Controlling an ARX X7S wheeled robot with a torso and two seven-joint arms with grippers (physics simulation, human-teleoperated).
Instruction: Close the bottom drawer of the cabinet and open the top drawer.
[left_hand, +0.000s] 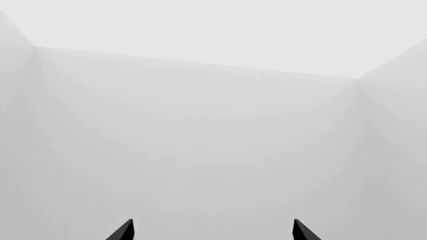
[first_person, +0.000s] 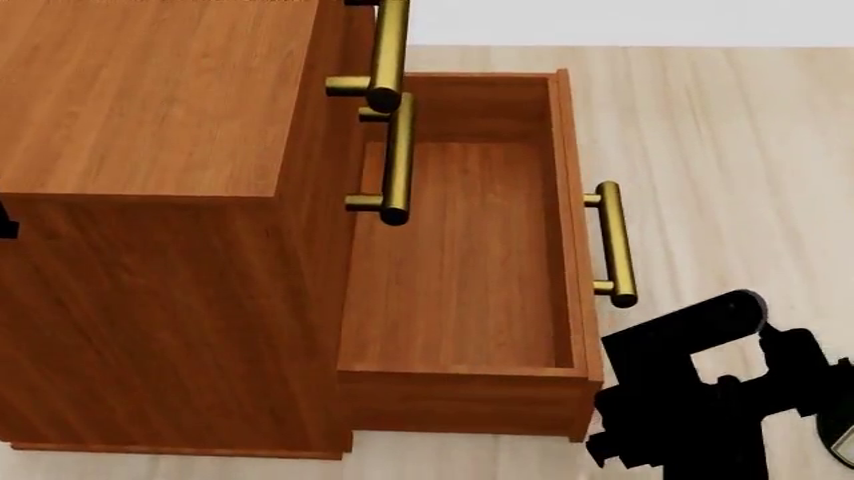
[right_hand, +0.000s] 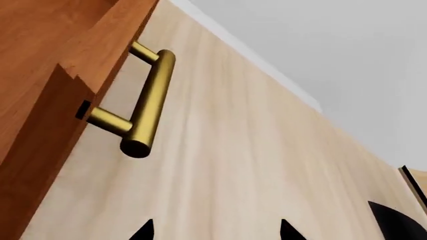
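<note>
The cabinet (first_person: 147, 100) fills the left of the head view, seen from above. Its bottom drawer (first_person: 454, 260) stands pulled far out and is empty, its brass handle (first_person: 610, 245) facing my right arm (first_person: 694, 400). The top drawer's handle (first_person: 388, 50) and the middle drawer's handle (first_person: 396, 160) sit close to the cabinet front, so both drawers look shut. In the right wrist view the bottom drawer's handle (right_hand: 150, 105) lies ahead of my right gripper (right_hand: 215, 231), which is open and holds nothing. My left gripper (left_hand: 213, 231) is open and faces only pale grey walls.
A pale wooden table top spreads to the right of the drawer, with a white wall strip (first_person: 627, 20) at the far edge. A dark shape (right_hand: 400, 220) shows low in the right wrist view. A sliver of black (first_person: 7, 225) shows at the cabinet's left.
</note>
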